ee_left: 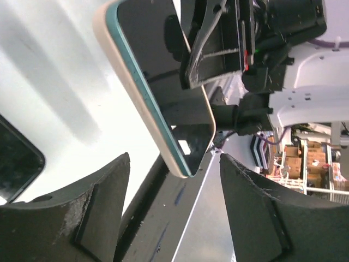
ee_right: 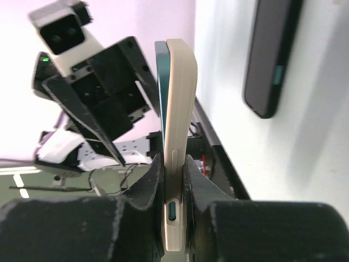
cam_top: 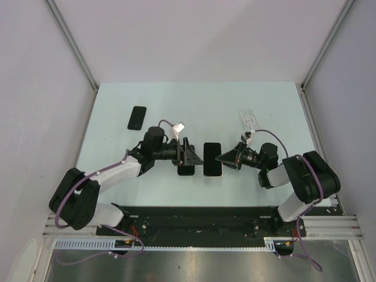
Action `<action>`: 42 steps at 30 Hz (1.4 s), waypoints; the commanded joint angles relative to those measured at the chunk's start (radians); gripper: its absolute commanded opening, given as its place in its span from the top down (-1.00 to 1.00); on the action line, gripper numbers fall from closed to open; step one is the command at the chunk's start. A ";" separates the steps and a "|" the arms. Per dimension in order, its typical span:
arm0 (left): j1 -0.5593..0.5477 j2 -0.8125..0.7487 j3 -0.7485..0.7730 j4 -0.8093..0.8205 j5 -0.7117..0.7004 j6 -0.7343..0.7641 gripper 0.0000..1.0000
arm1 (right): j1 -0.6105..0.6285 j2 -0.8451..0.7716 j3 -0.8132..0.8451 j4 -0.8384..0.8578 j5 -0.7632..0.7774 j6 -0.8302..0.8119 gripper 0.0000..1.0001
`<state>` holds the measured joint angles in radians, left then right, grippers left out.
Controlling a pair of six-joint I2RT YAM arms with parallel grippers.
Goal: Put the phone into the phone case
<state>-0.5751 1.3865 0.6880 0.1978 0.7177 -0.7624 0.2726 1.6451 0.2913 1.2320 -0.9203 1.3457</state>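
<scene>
Your right gripper is clamped on one long edge of the teal phone and the cream case together, one finger on each face. It holds them level and well clear of the table, midway between the two arms, with the phone's back lying against the case and its dark screen up. Your left gripper has its fingers spread apart, facing the phone's opposite edge from just beside it, and a dark phone lies flat on the table below.
</scene>
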 commanded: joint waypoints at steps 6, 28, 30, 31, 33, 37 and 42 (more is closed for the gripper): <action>0.020 -0.127 -0.131 0.392 0.179 -0.184 -0.43 | -0.007 -0.252 0.072 0.360 -0.065 0.217 0.95; 0.000 0.081 -0.239 1.085 0.249 -0.560 -0.23 | 0.068 -0.216 0.058 0.346 0.005 0.171 0.96; -0.006 0.088 -0.242 1.080 0.246 -0.557 -0.05 | 0.065 -0.212 0.058 0.346 0.008 0.170 0.95; -0.005 0.092 -0.242 1.075 0.246 -0.555 0.06 | 0.065 -0.211 0.058 0.346 0.008 0.168 0.95; -0.006 0.094 -0.240 1.057 0.246 -0.543 0.21 | 0.066 -0.208 0.058 0.346 0.009 0.170 0.95; -0.008 0.086 -0.232 1.013 0.238 -0.520 0.66 | 0.063 -0.205 0.057 0.348 0.011 0.178 0.88; -0.006 0.019 -0.191 0.734 0.200 -0.373 1.00 | 0.068 -0.212 0.055 0.331 0.011 0.162 0.78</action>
<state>-0.5720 1.4754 0.4469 1.1137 0.9417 -1.2964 0.3382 1.4403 0.3294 1.2926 -0.9421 1.4876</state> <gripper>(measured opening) 0.044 0.135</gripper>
